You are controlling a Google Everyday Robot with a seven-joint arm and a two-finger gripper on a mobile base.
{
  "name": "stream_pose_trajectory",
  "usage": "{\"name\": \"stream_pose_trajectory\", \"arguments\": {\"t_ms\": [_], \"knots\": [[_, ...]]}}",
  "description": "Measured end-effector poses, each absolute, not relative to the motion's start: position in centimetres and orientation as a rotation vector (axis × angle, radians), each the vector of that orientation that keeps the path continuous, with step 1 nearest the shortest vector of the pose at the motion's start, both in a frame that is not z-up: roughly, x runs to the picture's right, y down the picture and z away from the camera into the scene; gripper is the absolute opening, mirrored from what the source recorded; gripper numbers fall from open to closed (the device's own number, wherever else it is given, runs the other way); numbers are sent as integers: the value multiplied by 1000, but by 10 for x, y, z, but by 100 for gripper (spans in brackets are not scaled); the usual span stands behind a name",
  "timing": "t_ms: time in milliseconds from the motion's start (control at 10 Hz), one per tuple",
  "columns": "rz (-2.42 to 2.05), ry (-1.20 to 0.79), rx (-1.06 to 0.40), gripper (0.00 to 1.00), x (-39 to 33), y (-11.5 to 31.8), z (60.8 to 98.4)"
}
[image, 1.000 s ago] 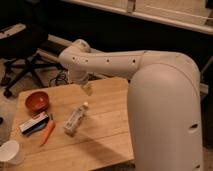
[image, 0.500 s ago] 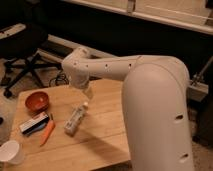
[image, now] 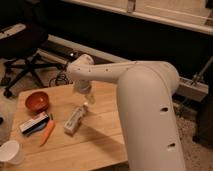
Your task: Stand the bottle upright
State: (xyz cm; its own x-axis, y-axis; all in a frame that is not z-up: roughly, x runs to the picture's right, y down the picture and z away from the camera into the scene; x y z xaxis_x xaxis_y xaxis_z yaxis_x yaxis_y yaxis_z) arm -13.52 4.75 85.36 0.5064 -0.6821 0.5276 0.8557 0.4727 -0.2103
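The bottle (image: 75, 119) lies on its side near the middle of the wooden table (image: 100, 145), whitish and slim, with its cap end pointing to the far right. My gripper (image: 85, 96) hangs from the white arm (image: 115, 75) just above the bottle's far end. It is open and holds nothing. The fingers (image: 89, 97) point down at the table, close to the cap end, and I cannot tell whether they touch the bottle.
A red bowl (image: 37, 101) sits at the table's far left. A flat dark-and-white box (image: 34, 123), a carrot (image: 47, 132) and a white paper cup (image: 11, 151) lie near the left front. An office chair (image: 22, 55) stands behind. My bulky forearm fills the right.
The gripper has come lower and slightly nearer the bottle's far end. The bottle has not moved.
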Motion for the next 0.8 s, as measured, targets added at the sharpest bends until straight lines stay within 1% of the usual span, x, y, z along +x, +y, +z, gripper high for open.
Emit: {"name": "stream_pose_trajectory", "arguments": {"t_ms": [500,800], "knots": [[-910,-465,-563,80,-135,74,881],[-902,-477,-602,80,-128,83,895]]}}
